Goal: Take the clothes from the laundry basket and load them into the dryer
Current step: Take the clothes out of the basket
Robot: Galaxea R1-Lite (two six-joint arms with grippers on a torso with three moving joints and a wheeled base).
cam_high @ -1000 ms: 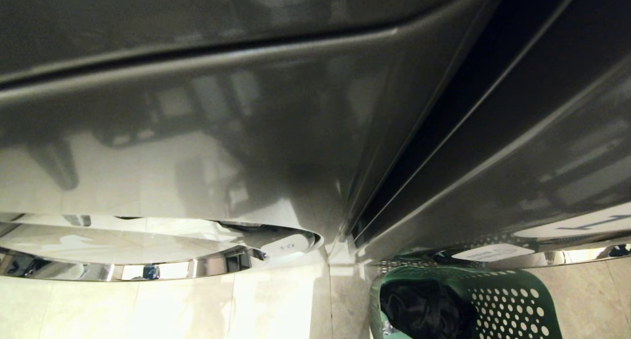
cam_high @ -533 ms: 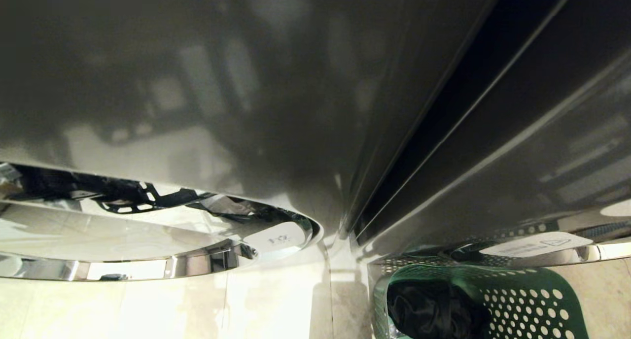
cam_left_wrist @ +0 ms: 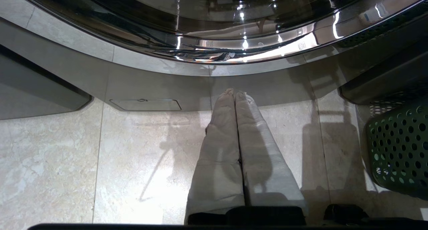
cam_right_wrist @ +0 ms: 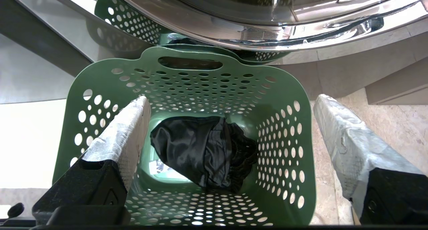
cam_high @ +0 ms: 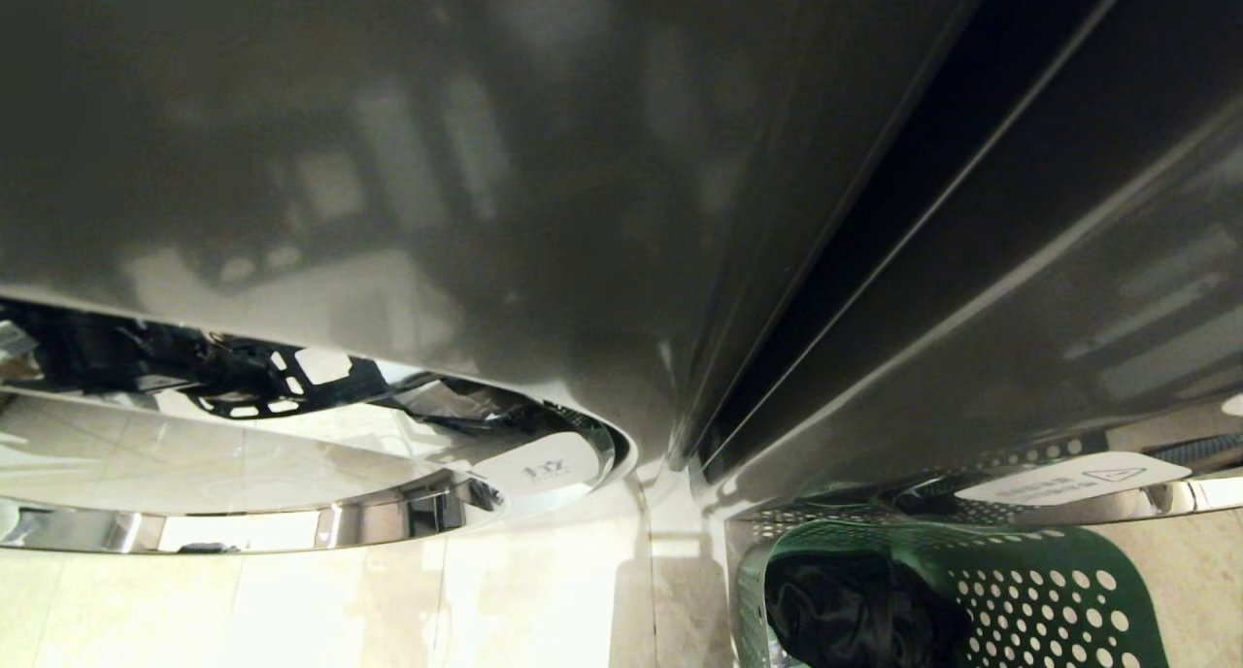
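A green perforated laundry basket (cam_right_wrist: 302,99) stands on the floor against the right-hand grey machine (cam_high: 1068,289). Black clothes (cam_right_wrist: 204,149) lie crumpled at its bottom, also visible in the head view as a dark heap (cam_high: 855,610) inside the basket (cam_high: 1029,590). My right gripper (cam_right_wrist: 231,99) hangs above the basket's mouth, open wide, with nothing between its padded fingers (cam_right_wrist: 128,123). My left gripper (cam_left_wrist: 234,93) is shut and empty over the floor tiles, in front of the left machine's chrome door ring (cam_left_wrist: 234,52). Which machine is the dryer I cannot tell.
Two grey front-loading machines stand side by side with a dark gap (cam_high: 874,231) between them. The left one's chrome door ring (cam_high: 291,527) juts out low. Pale tiled floor (cam_left_wrist: 67,163) lies before them, and the basket (cam_left_wrist: 398,146) sits to the left gripper's side.
The head view has shifted as the camera came lower: more of the left door ring shows and the basket sits slightly further right in frame. The things themselves have not moved.
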